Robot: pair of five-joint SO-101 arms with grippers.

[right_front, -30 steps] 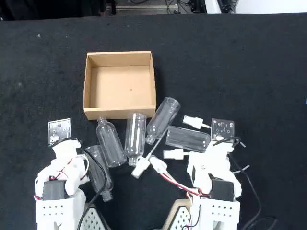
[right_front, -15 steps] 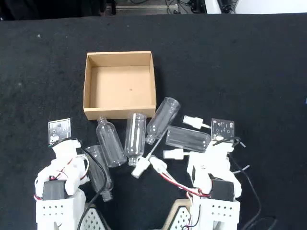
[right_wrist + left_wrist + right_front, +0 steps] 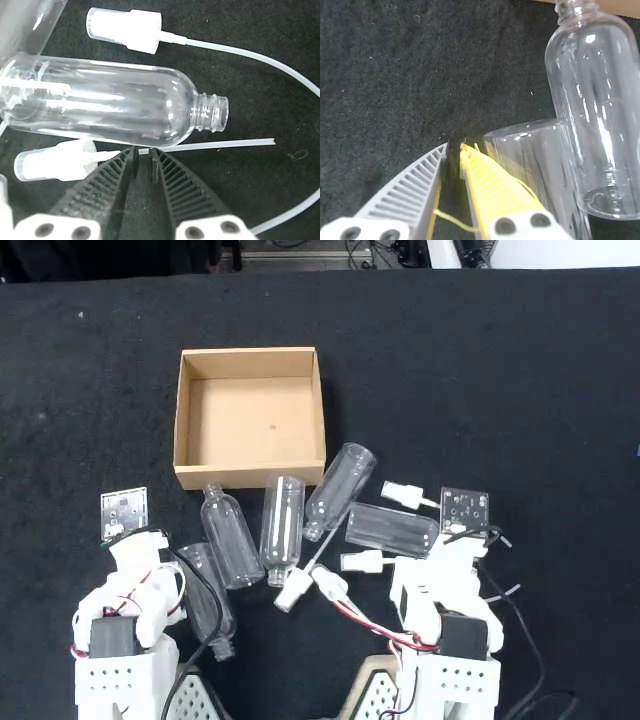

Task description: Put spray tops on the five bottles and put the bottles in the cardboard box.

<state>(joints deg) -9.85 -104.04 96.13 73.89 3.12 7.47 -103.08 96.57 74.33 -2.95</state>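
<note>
On the black table (image 3: pixel 520 390), just in front of the brown cardboard box (image 3: pixel 250 358), five clear plastic bottles (image 3: pixel 282 525) lie on their sides with no tops on. No bottle is in the box yet. White spray tops with thin tubes (image 3: pixel 365 561) lie loose among them. The left gripper (image 3: pixel 454 146) sits low beside one bottle, pinched together and holding nothing. The right gripper (image 3: pixel 142 152) looks closed and bare too, I think, though a tiny slit shows at its tips. The bottles are round and slippery, so a poke could roll them away. The thin tubes could bend or miss the small bottle necks.
</note>
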